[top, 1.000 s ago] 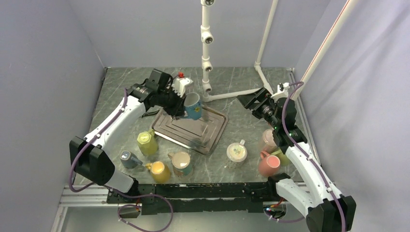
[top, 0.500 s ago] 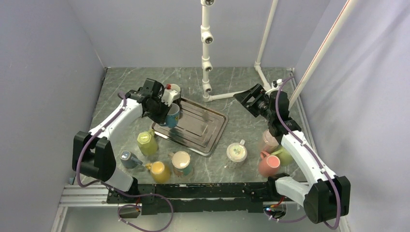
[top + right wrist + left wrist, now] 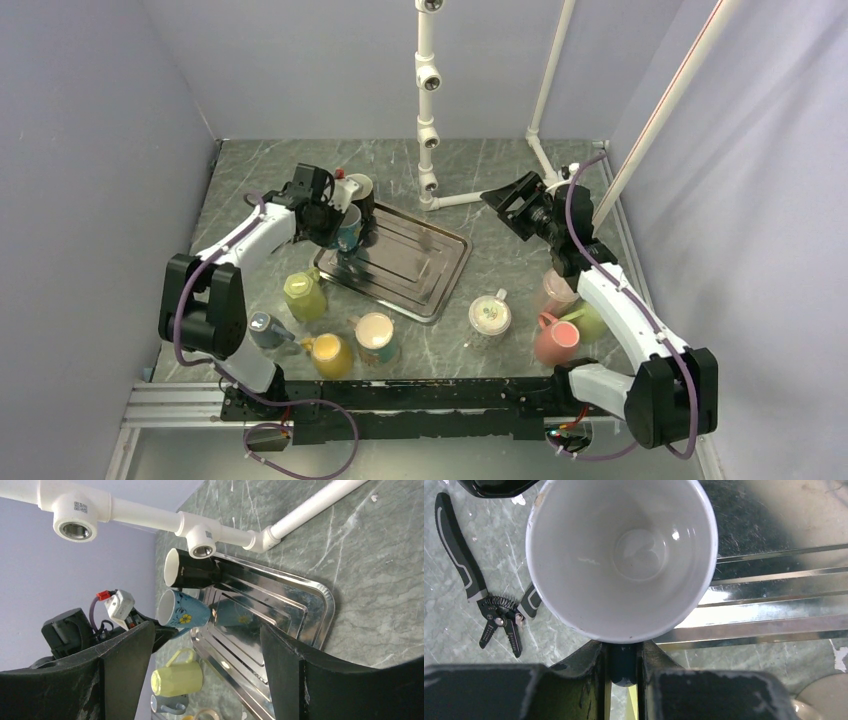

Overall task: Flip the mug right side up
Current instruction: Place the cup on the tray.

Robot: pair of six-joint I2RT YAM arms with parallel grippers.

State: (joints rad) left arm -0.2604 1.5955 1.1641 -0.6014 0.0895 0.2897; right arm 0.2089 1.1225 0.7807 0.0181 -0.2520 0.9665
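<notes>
The blue mug [image 3: 348, 228] has a yellow flower on its side [image 3: 182, 612] and a white inside [image 3: 624, 555]. It stands mouth up at the far left corner of the steel tray [image 3: 410, 265], its base at or just above the tray's rim. My left gripper [image 3: 333, 215] is shut on the mug's dark blue handle [image 3: 624, 662], which sits between the fingers [image 3: 584, 675]. My right gripper [image 3: 505, 205] is open and empty above the table right of the tray, looking across at the mug.
A black mug [image 3: 360, 190] stands right behind the blue one. Wire strippers [image 3: 484, 605] lie left of the tray. A yellow-green mug [image 3: 303, 295] and several other mugs line the near table. A white pipe frame [image 3: 428, 100] stands at the back.
My left gripper has carried the blue mug left and down, from tilted over the tray's middle to upright at its left corner. My right gripper has shifted slightly left.
</notes>
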